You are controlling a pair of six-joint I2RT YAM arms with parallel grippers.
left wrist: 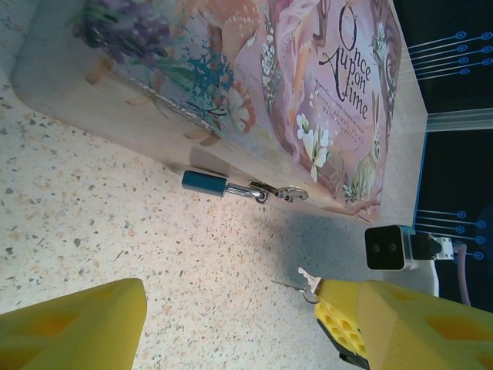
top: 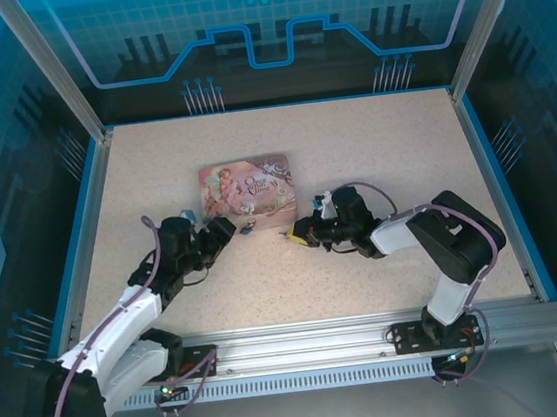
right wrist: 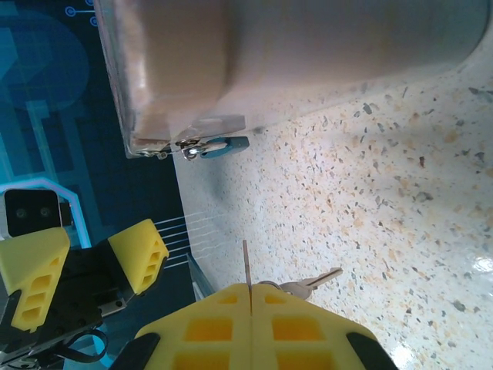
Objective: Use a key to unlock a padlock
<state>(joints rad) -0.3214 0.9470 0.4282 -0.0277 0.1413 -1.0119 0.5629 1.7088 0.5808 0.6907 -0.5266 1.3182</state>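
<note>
The padlock (left wrist: 204,183) is small and blue-bodied, hanging with its shackle through the hasp of the pink tin (left wrist: 254,69). It also appears at the tin's front edge, as padlock (top: 247,227) and padlock (right wrist: 223,145). My left gripper (left wrist: 246,331) is open, just short of the padlock, with nothing between its fingers (left wrist: 69,324). My right gripper (right wrist: 250,297) is shut on the key (right wrist: 246,262), whose thin blade sticks out edge-on from the pads. A second silver key (right wrist: 312,281) hangs from the same ring. The key (left wrist: 296,285) points toward the padlock.
The pink tin (top: 247,187) lies flat mid-table, its lid illustrated. The left gripper (top: 224,229) and right gripper (top: 300,234) face each other a short way apart in front of it. Blue walls (top: 80,231) enclose the speckled table.
</note>
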